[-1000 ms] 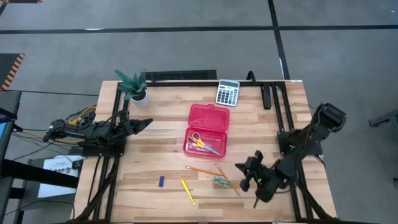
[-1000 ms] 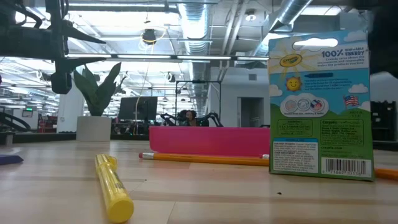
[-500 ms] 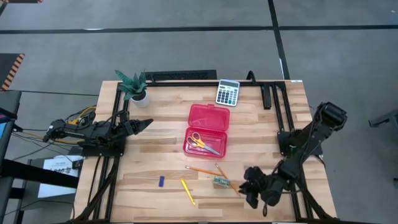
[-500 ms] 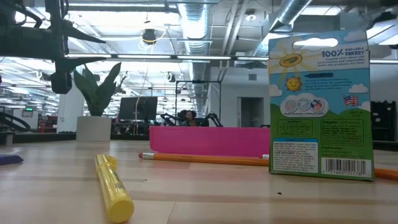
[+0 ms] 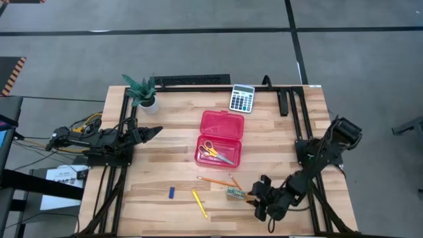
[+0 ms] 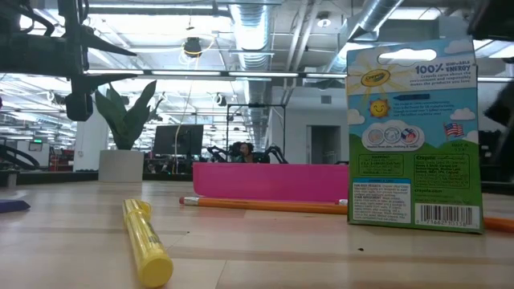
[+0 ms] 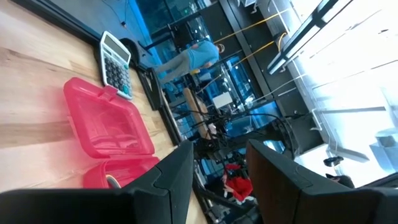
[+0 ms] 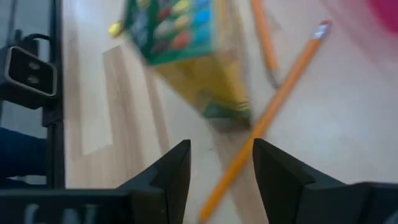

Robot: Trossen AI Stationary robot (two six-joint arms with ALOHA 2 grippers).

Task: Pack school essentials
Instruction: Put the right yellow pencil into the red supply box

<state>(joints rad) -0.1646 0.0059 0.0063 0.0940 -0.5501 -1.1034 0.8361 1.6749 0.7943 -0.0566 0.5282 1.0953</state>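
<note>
- Right gripper [image 5: 256, 200] is low over the table's near right part, just beside the crayon box [image 5: 233, 193], fingers parted with nothing between them.
- The right wrist view looks straight at the box, which stands upright on the wood with two thin orange pencils [image 8: 268, 112] lying next to it.
- Judging by its look, that box is light printed card: stiff enough to pinch, but easy to tip over or crush, so a gentle squeeze across its two narrow sides, low on the body, seems the safest hold.
- The pencils are thin, hard and likely to roll; taking one mid-length, pinched across the shaft, would suit.
- The yellow stick [image 6: 148, 243] lies flat near the front edge; smooth and round, probably slippery, so a grip at its middle looks best.
- The tiny blue piece [image 5: 171, 192] sits apart to the left; small and flat, awkward to pick off the wood.
- Scissors [image 5: 214, 151] lie inside the open red case [image 5: 221, 124], at mid-table.
- Readable on the box back in the low view: "100%", with a sun logo, a flag mark and a barcode; the fine print is too small to read.
- Left gripper [image 7: 217, 180] waits at the table's left edge, fingers apart, empty.
- Calculator [image 5: 242, 98] sits at the far edge.
</note>
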